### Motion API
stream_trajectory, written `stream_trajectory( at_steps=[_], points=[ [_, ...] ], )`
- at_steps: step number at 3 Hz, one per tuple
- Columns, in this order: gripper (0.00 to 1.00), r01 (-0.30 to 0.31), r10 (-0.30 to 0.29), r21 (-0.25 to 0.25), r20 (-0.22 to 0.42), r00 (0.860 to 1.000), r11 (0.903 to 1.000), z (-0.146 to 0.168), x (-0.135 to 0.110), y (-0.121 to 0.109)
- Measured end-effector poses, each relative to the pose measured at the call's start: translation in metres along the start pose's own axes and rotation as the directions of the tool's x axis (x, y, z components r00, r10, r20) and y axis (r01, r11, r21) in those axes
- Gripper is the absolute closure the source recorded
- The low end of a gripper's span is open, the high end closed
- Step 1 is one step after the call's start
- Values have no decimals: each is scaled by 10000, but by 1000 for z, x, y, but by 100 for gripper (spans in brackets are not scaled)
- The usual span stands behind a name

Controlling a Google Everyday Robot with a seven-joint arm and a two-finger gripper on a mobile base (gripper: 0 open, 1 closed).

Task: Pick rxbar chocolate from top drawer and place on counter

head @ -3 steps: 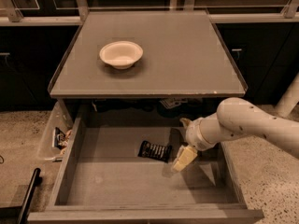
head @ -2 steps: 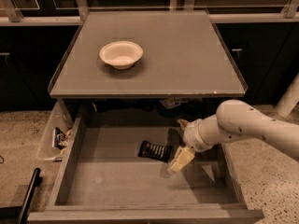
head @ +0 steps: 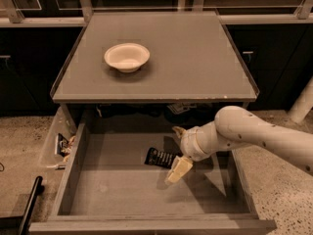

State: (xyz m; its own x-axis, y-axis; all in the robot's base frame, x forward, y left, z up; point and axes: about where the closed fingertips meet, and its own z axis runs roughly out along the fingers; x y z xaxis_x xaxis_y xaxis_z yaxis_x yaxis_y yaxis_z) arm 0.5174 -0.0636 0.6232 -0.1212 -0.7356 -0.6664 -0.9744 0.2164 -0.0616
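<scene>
The end effector point(head: 172, 154) is being held low inside the top drawer point(head: 122, 190), its fingers spread and nothing grasped, apparently so that the rxbar chocolate point(head: 160, 157), lying flat on the drawer floor right at the lower finger, can be straddled. The counter point(head: 195, 58) above is being left as the drop spot; with a white bowl point(head: 126, 57) sitting left of centre, its right part is being judged safer.

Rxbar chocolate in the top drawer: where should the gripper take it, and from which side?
Grip the rxbar chocolate across its narrow width, near the middle, coming down from above. It lies flat on the top drawer floor, long axis roughly left-right, so its long edges are likely the only purchase. The gripper hangs at its right end.
</scene>
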Motion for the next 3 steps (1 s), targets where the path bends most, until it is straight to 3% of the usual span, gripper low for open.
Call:
stream_trajectory(
  at_steps=[3],
  points=[
    [0,350,-350,376,-10,9994,9987,22,8,-4]
  ],
)
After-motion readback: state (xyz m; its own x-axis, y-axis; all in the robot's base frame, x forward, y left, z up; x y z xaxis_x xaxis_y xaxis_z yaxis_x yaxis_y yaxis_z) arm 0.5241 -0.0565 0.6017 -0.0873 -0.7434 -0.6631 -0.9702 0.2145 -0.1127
